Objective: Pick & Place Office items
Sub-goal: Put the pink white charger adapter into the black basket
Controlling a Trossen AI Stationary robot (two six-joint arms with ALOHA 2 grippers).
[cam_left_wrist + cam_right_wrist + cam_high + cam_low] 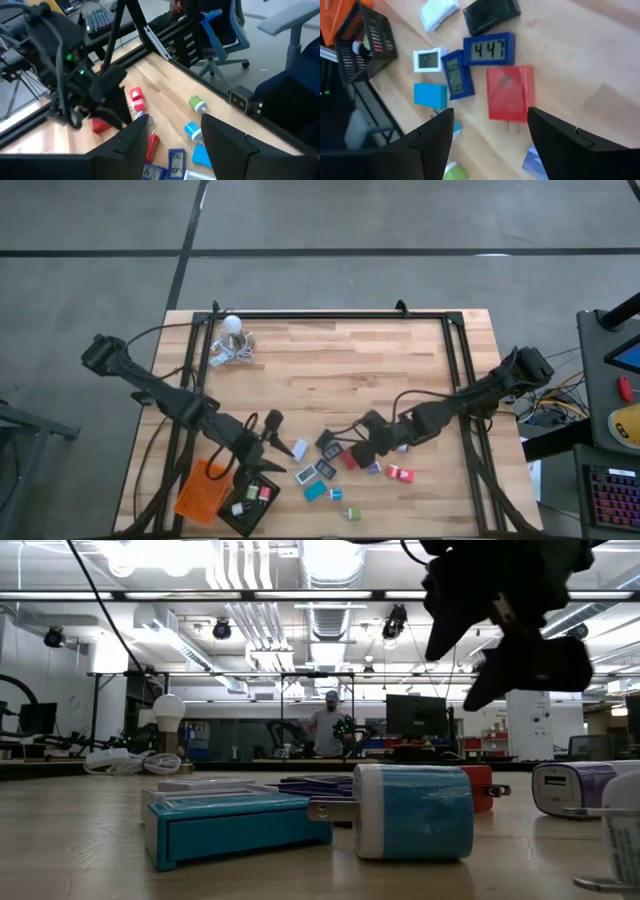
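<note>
Right gripper [490, 135] hovers over red block [509, 93], fingers parted, gripping nothing. Blue clock [488, 49] just beyond red block; white clock [429, 60], teal block [430, 95] beside it. Left gripper [175, 135] near black tray [252, 502], parted, empty.

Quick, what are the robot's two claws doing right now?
Left gripper: open, holding nothing, above the small pieces by the black tray.
Right gripper: open, empty, hanging over the red charger.
</note>
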